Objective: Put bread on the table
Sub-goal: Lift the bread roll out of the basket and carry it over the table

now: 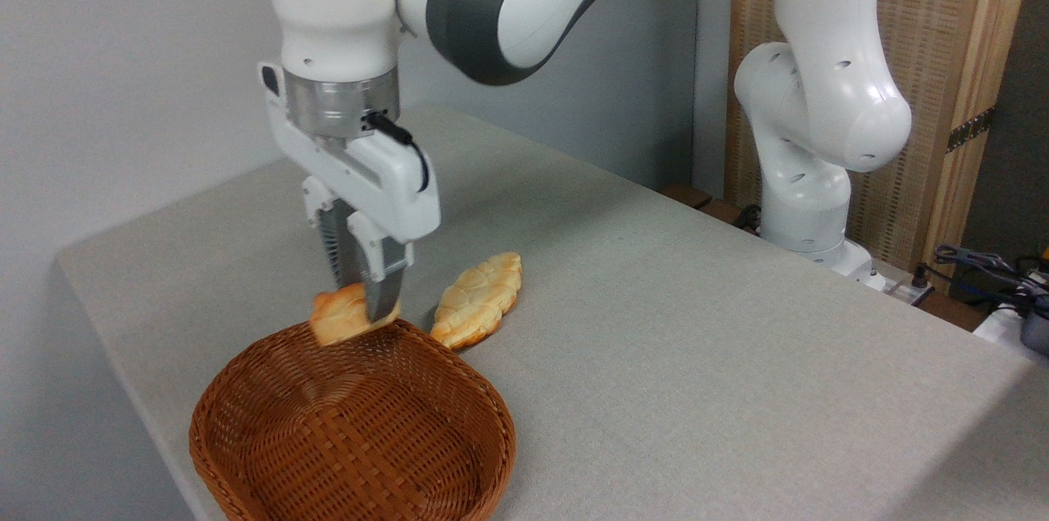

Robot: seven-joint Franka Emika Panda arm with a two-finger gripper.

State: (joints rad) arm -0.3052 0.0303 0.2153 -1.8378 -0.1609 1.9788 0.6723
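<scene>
A small golden-orange bread (338,316) hangs tilted in the air above the far rim of the brown wicker basket (442,468). My gripper (369,310) is shut on the bread, pointing straight down, with one finger (383,296) in front of it. The light grey-beige table (697,324) lies below, and the basket stands on its near left corner with nothing showing inside.
A longer leaf-shaped scored bread (478,301) lies on the table just right of the gripper, touching the basket's far rim. The arm's white base (807,177) stands at the table's far right edge. Cables (983,267) lie beyond that edge.
</scene>
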